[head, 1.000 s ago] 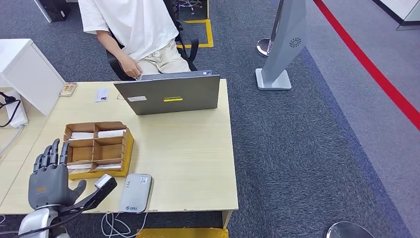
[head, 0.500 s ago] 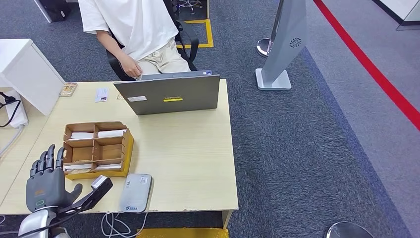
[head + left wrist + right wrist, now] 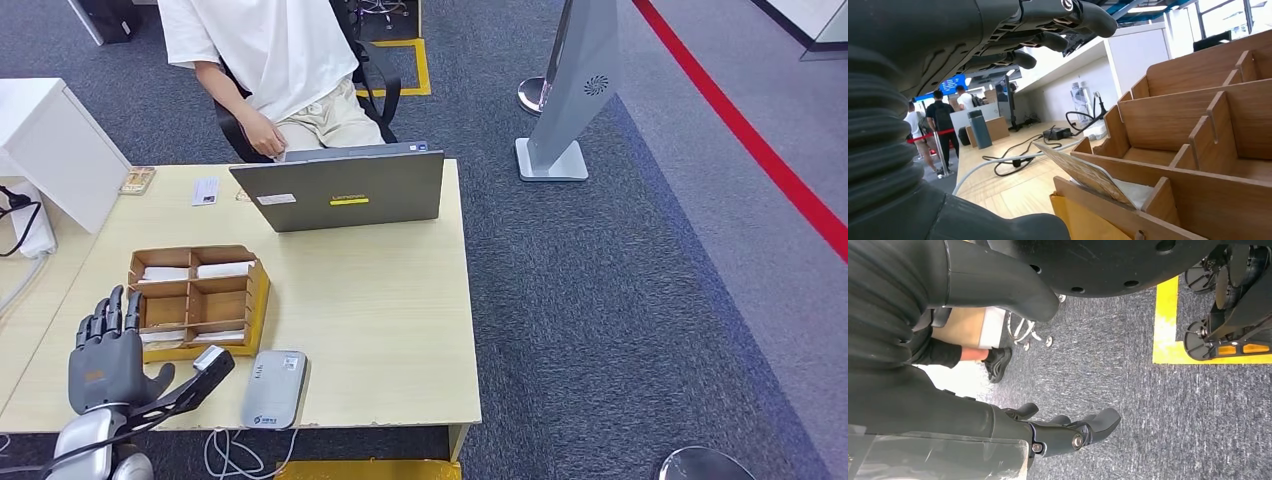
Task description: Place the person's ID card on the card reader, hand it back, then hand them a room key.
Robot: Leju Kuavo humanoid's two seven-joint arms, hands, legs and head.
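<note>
My left robot hand (image 3: pixel 103 357) hovered palm down over the near left corner of the table (image 3: pixel 400 330), fingers spread and extended toward the wooden organizer box (image 3: pixel 198 300), holding nothing. In the left wrist view the fingertips (image 3: pixel 1098 17) reached above the box's compartments, where a card (image 3: pixel 1083 172) leaned tilted in a near slot. Compared with half a second earlier, my hand had risen slightly and moved back toward the box, near where it was a second ago. The grey card reader (image 3: pixel 274 388) lay flat on the table just right of my hand, at the near edge. An ID card (image 3: pixel 205 191) lay on the far side of the table, left of the open laptop (image 3: pixel 340 190), well apart from my hand. Behind the laptop sat a person (image 3: pixel 270 60) in a white shirt. My right robot hand (image 3: pixel 1068 432) hung over the carpeted floor (image 3: pixel 1148 405) with fingers loosely curled; I could not tell whether it was pressed closed.
</note>
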